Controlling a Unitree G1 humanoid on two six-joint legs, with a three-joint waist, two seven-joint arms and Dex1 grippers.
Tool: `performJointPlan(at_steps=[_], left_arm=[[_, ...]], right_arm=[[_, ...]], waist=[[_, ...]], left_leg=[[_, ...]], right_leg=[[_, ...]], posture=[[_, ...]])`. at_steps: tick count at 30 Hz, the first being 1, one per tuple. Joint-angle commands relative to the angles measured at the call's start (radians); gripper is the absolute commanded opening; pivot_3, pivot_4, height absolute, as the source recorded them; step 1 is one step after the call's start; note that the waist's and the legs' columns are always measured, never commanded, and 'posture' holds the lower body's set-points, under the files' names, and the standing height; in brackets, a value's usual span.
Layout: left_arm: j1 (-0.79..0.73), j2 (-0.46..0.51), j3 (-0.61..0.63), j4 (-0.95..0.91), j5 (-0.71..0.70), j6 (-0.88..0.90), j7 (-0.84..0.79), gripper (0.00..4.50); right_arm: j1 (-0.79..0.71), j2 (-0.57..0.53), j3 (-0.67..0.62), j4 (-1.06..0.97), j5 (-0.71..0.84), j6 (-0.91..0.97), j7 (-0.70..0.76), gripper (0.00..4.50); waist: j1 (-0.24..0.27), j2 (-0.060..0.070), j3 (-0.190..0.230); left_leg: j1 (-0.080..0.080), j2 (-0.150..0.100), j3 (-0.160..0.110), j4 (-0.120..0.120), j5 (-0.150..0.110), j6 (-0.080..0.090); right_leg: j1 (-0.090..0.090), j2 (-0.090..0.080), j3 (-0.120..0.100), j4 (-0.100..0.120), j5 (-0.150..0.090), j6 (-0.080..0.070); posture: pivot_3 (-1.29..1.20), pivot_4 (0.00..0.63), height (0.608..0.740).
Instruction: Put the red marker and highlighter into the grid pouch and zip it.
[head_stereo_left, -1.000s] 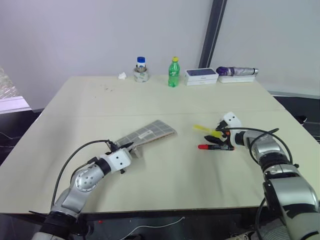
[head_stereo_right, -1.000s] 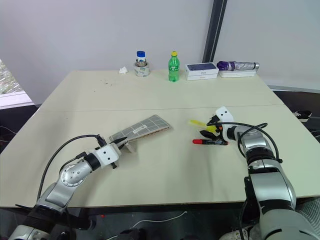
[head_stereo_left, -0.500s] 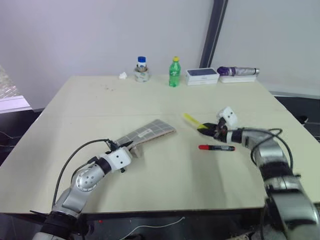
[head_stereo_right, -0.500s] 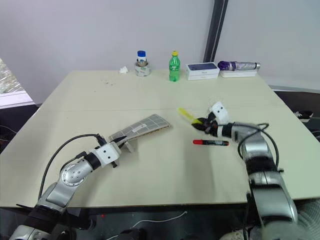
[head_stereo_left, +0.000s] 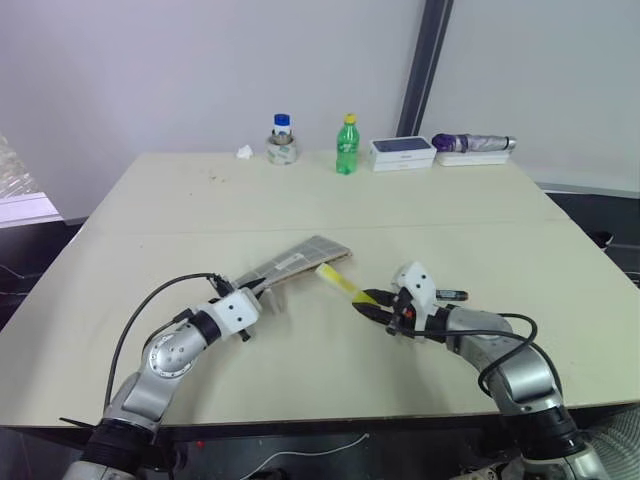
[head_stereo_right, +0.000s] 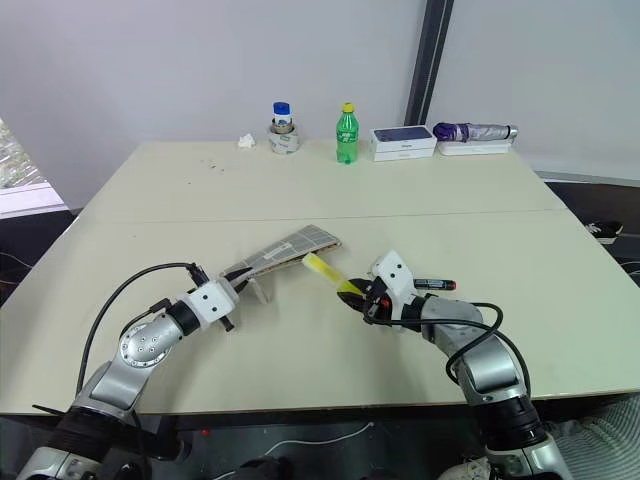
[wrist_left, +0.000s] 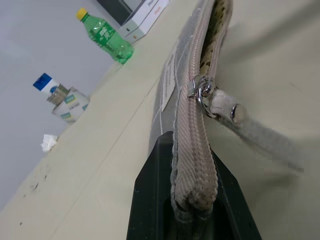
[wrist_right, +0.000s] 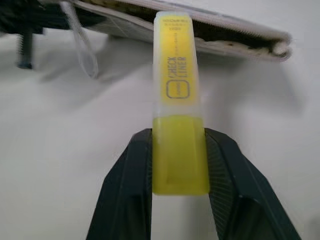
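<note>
The grid pouch (head_stereo_left: 295, 263) is grey with white lines and a small white label, its near end lifted off the table, its zipper partly open and its far end pointing to about two o'clock. The yellow highlighter (head_stereo_left: 342, 283), stubby with a translucent cap, is off the table, slanting toward eleven o'clock at the pouch's open edge. The red marker (head_stereo_left: 452, 295) lies flat at three o'clock of it, mostly hidden.

A pale beige desk (head_stereo_left: 420, 210) stands before plain grey-white walls (head_stereo_left: 180, 70). A dark vertical post (head_stereo_left: 425, 65) rises behind the desk's far edge.
</note>
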Motion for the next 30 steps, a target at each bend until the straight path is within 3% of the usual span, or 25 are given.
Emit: performJointPlan(at_steps=[1,9,16,30], left_arm=[[-0.009,0.01,0.013,-0.012,-0.007,-0.033,-0.001,0.0],[0.009,0.026,-0.014,-0.051,0.038,-0.041,-0.011,0.0],[-0.007,0.062,-0.037,-0.058,0.082,-0.083,-0.026,0.0],[0.0,0.042,-0.071,-0.093,0.076,-0.117,-0.066,0.0]], right_arm=[[-0.027,-0.008,0.004,0.029,-0.034,-0.04,-0.018,0.89],[-0.09,0.021,0.009,0.05,-0.02,-0.036,-0.01,0.89],[-0.12,-0.039,0.125,0.069,-0.141,-0.032,0.017,0.89],[-0.236,-0.047,0.305,0.137,-0.373,-0.351,0.061,0.89]], waist=[[0.002,0.0,0.0],[-0.001,0.0,0.0],[0.001,0.0,0.0],[0.0,0.0,0.0]], left_leg=[[0.0,0.0,0.0,0.0,0.0,0.0],[0.0,0.0,0.0,0.0,0.0,0.0],[0.0,0.0,0.0,0.0,0.0,0.0],[0.0,0.0,0.0,0.0,0.0,0.0]], right_leg=[[0.0,0.0,0.0,0.0,0.0,0.0],[0.0,0.001,0.0,0.0,0.0,0.0],[0.0,0.0,0.0,0.0,0.0,0.0],[-0.001,0.0,0.0,0.0,0.0,0.0]], posture=[[0.0,0.15,0.74],[0.0,0.15,0.74],[0.0,0.15,0.74],[0.0,0.15,0.74]])
